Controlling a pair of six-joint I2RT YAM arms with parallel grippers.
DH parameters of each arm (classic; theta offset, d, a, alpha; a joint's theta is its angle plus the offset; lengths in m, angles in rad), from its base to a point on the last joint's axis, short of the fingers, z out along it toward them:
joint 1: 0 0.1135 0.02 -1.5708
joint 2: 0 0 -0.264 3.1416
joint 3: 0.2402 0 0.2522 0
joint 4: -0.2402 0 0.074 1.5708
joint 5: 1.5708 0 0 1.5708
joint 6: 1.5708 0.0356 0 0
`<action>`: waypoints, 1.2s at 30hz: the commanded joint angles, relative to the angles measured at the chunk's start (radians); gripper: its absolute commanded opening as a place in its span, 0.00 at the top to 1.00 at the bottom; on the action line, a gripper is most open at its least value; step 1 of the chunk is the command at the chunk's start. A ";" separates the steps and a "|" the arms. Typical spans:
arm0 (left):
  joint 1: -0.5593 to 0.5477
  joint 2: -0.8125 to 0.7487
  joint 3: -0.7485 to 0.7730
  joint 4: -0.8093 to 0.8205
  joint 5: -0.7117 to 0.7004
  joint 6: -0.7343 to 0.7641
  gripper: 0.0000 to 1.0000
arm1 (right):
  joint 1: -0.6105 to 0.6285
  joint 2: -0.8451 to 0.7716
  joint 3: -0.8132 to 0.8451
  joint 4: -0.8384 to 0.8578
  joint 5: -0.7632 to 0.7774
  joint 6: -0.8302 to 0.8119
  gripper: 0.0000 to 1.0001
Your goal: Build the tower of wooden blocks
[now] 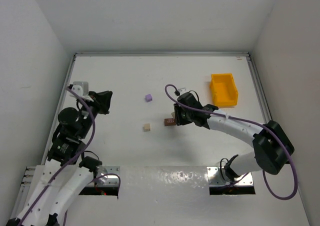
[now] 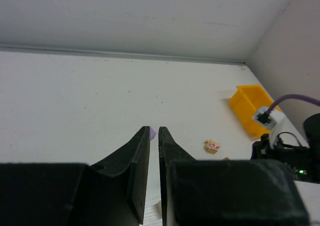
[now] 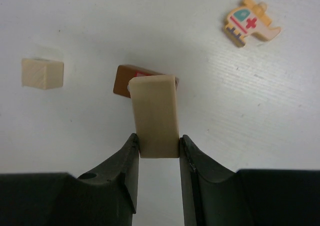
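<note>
Tabletop (image 1: 120,76) of matte white fills the overhead view. A small light tan wooden cube (image 1: 147,127) sits alone near the middle. Just right of it, a darker brown wooden block (image 1: 168,121) lies at the right gripper (image 1: 173,117). A tiny purple cube (image 1: 148,98) rests farther back, and a glossy yellow plastic bin (image 1: 223,89) stands at far right. The left gripper (image 1: 104,102) hangs at the left, well apart from the blocks.

In the left wrist view, its black jaws are pressed almost together, holding nothing.

In the right wrist view, smooth black jaws pinch a pale tan oblong wooden block (image 3: 155,113) by its long sides. Its far end is over the brown block; whether they touch I cannot tell. A flat painted helicopter cut-out (image 3: 250,27) lies at upper right.
</note>
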 commanded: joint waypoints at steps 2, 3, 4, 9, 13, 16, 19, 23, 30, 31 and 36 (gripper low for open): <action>-0.067 -0.084 0.041 -0.041 -0.041 -0.008 0.89 | 0.061 -0.018 -0.006 0.016 0.078 0.163 0.80; -0.097 -0.119 0.037 -0.053 -0.050 -0.008 0.89 | 0.074 -0.020 -0.004 0.013 0.108 0.188 0.80; -0.113 -0.135 0.032 -0.078 -0.056 -0.009 0.89 | 0.079 -0.021 -0.003 0.012 0.113 0.202 0.80; -0.189 -0.224 0.000 -0.142 -0.173 0.011 0.89 | 0.094 -0.004 -0.009 0.045 0.116 0.285 0.80; -0.228 -0.265 -0.009 -0.176 -0.277 0.015 0.89 | 0.116 0.048 -0.001 0.065 0.138 0.335 0.80; -0.239 -0.271 -0.011 -0.173 -0.280 0.018 0.89 | 0.119 0.072 0.003 0.083 0.136 0.349 0.80; -0.245 -0.285 -0.012 -0.173 -0.285 0.018 0.89 | 0.122 0.094 0.011 0.104 0.135 0.363 0.80; -0.254 -0.296 -0.016 -0.170 -0.279 0.015 0.89 | 0.125 0.111 0.016 0.114 0.142 0.381 0.80; -0.272 -0.300 -0.017 -0.170 -0.282 0.017 0.88 | 0.125 0.146 0.039 0.102 0.176 0.386 0.79; -0.272 -0.300 -0.017 -0.170 -0.282 0.017 0.88 | 0.127 0.152 0.042 0.101 0.176 0.385 0.79; -0.280 -0.299 -0.017 -0.169 -0.283 0.015 0.88 | 0.127 0.165 0.056 0.103 0.173 0.380 0.79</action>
